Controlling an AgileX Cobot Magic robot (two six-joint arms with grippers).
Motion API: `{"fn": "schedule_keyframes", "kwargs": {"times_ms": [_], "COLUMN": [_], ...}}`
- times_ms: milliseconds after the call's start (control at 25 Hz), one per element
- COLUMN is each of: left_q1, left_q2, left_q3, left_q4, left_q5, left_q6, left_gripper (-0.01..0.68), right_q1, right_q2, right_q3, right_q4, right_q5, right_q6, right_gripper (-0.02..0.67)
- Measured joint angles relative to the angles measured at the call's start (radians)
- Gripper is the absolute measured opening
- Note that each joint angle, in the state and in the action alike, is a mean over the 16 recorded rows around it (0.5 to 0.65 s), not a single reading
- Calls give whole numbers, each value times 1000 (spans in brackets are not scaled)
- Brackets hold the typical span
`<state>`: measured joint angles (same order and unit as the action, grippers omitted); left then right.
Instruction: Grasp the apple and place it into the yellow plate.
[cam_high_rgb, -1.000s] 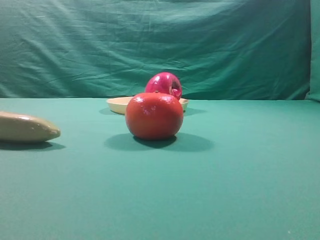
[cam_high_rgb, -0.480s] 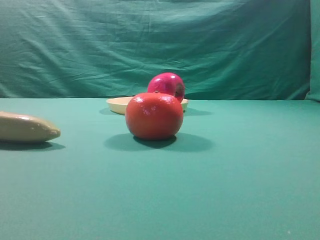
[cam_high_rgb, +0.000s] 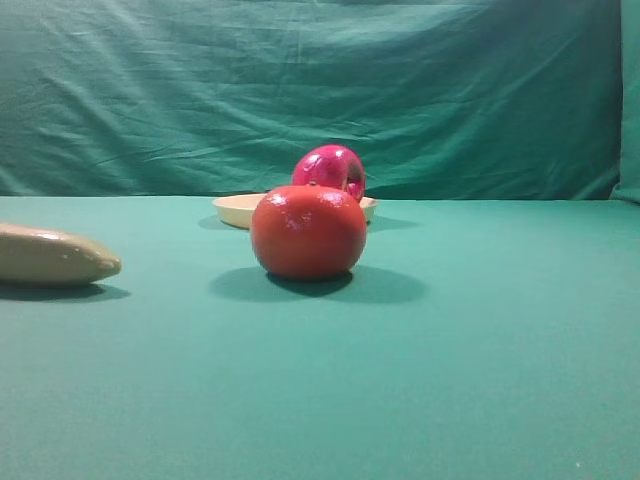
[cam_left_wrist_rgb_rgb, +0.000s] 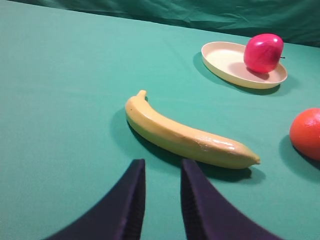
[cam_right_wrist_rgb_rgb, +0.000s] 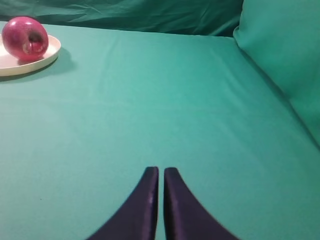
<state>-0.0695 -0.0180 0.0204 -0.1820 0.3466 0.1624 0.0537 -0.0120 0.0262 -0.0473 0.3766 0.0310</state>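
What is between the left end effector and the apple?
In the left wrist view, the banana lies between the left end effector and the apple on the yellow plate.

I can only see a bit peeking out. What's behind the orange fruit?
The apple sits on the yellow plate behind the orange fruit. From the front, the fruit hides the apple's bottom and the plate's middle.
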Motion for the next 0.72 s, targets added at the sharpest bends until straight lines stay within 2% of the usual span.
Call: {"fn": "schedule_keyframes", "kwargs": {"times_ms": [720], "left_q1": [0], "left_q2": [0], "left_q3": [0], "left_q4": [0], "left_q5": [0], "left_q6": [0], "left_gripper": [157], "right_q1": [0], "right_q2": [0], "right_q3": [0], "right_q4": [1], "right_q5": [0], "right_q6": [-1], "right_gripper": [0]}}
